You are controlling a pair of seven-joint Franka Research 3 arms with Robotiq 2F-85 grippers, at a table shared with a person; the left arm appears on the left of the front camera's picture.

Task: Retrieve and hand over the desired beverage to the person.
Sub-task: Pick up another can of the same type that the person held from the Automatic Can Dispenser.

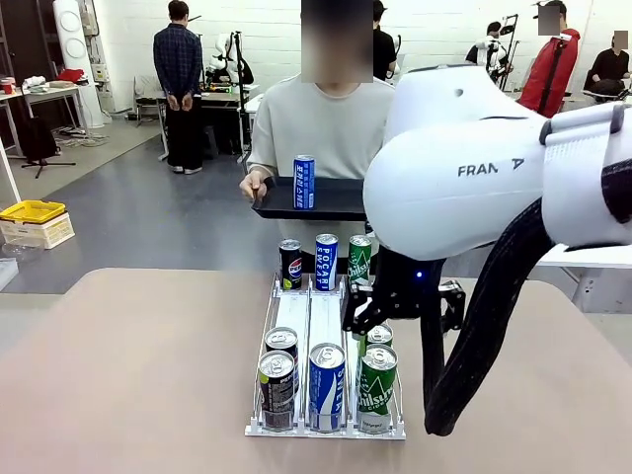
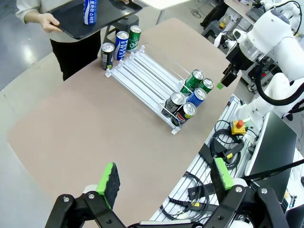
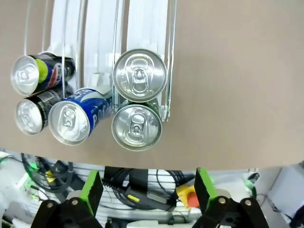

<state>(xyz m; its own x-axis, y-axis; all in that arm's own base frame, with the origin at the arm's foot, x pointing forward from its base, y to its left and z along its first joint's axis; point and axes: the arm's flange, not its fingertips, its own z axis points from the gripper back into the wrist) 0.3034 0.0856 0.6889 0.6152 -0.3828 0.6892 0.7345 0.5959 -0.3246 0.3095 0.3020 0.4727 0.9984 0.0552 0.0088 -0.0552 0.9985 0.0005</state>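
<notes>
The right gripper [image 3: 148, 184] hangs above the green cans [image 3: 139, 74] at the near end of the rack [image 1: 296, 314], fingers spread. The left gripper [image 2: 165, 176], far from the rack, is spread too. Behind the rack, the person [image 1: 331, 123] holds a tray [image 1: 341, 204] with a blue can [image 1: 304, 183].

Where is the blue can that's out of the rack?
In the front view the blue can stands upright on the black tray the person holds, just beyond the rack.

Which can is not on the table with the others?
The blue can standing upright on the black tray that the person holds; all the other cans are at the white rack on the table.
</notes>
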